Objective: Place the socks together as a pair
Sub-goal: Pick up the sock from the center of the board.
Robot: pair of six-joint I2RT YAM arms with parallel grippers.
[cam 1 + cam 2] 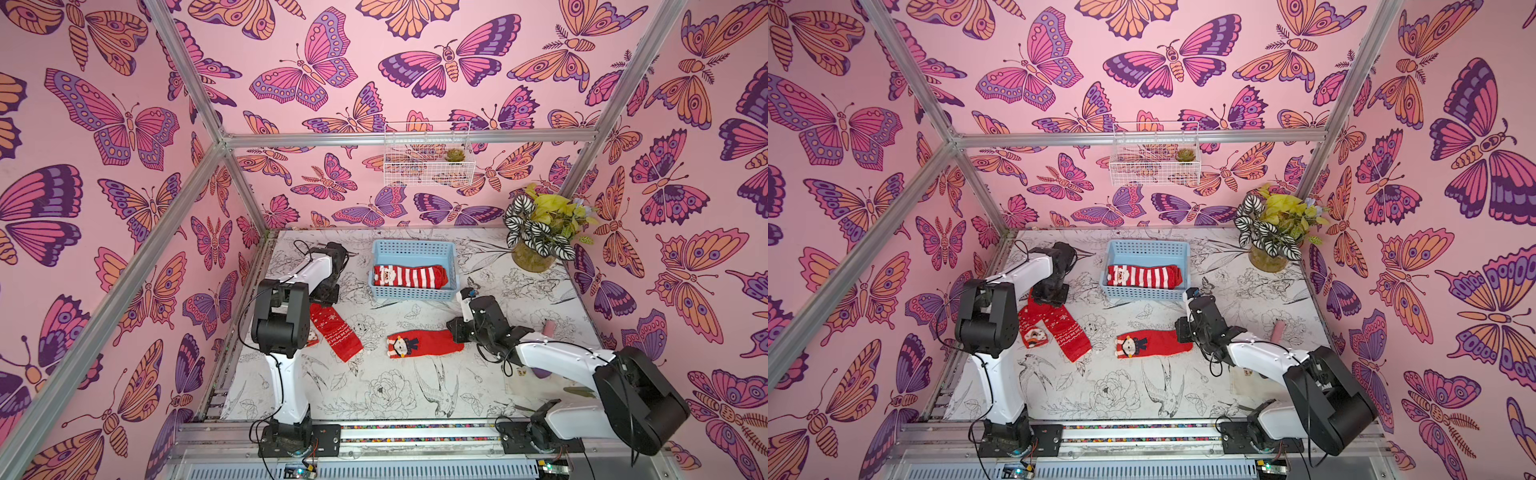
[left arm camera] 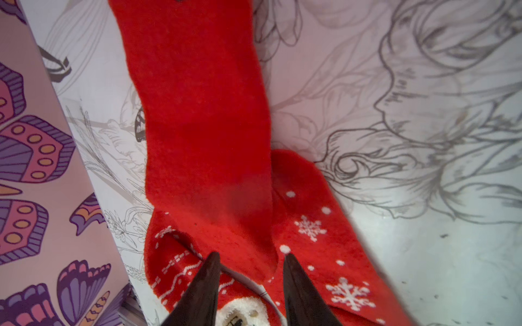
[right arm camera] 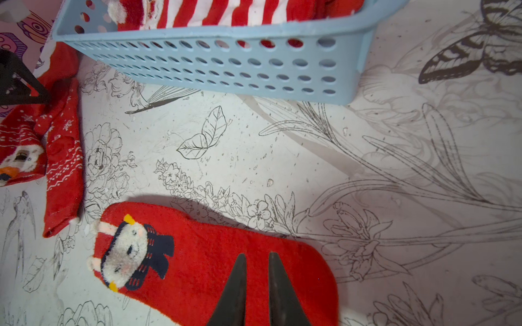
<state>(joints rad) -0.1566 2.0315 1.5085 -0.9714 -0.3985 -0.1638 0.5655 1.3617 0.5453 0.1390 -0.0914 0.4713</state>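
A plain red sock with a fluffy animal face (image 1: 424,343) lies flat mid-table. My right gripper (image 3: 257,255) sits at its toe end, fingers almost together with red fabric (image 3: 211,268) between them. At the left, two snowflake-patterned socks (image 1: 338,332) lie crossed, one showing a white face cuff (image 1: 1036,334). A plain red sock surface (image 2: 203,127) lies over them. My left gripper (image 2: 251,254) stands over that sock's end, jaws apart on either side of it. A red-white striped Santa sock (image 1: 409,276) lies in the blue basket (image 1: 413,245).
A potted plant (image 1: 532,257) stands at the back right corner. A white wire basket (image 1: 428,162) hangs on the back wall. A small pink object (image 1: 548,328) lies near the right wall. The pink wall runs close beside the left socks.
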